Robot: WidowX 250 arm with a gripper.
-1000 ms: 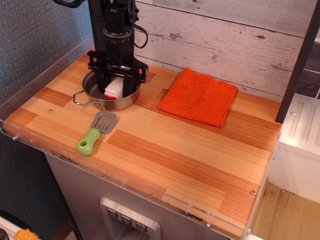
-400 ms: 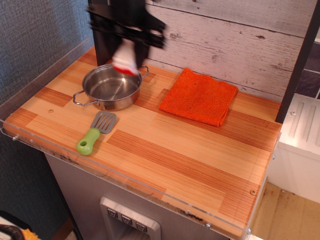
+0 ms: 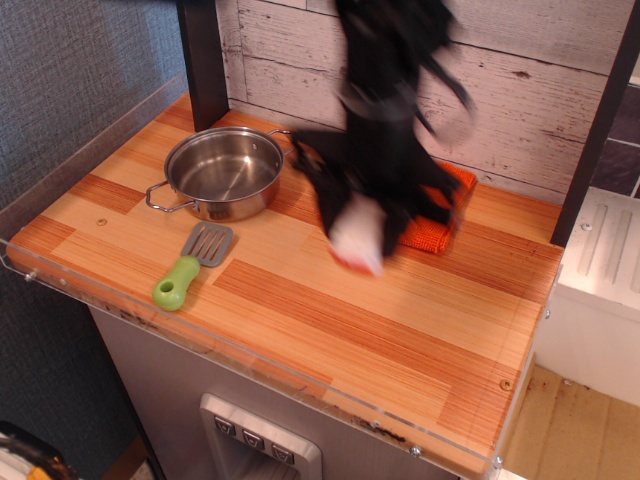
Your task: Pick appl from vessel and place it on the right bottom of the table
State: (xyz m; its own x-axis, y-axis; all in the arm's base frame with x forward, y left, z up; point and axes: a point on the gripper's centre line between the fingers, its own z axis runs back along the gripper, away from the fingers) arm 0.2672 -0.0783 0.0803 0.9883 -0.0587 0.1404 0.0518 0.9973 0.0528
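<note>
My gripper [image 3: 360, 238] is motion-blurred over the middle of the table [image 3: 330, 330], in front of the orange cloth. It is shut on the appl [image 3: 357, 243], a white block with a red lower edge, held above the planks. The vessel [image 3: 222, 172], a shiny steel pot with wire loop handles, stands empty at the back left, well left of the gripper.
An orange knitted cloth [image 3: 448, 212] lies at the back, mostly hidden behind the arm. A grey spatula with a green handle [image 3: 190, 266] lies in front of the pot. A clear acrylic rim [image 3: 250, 365] edges the table. A white wooden wall stands behind.
The gripper lifted the appl out of the vessel, then swung right and down toward the table's middle. The vessel is now empty.
</note>
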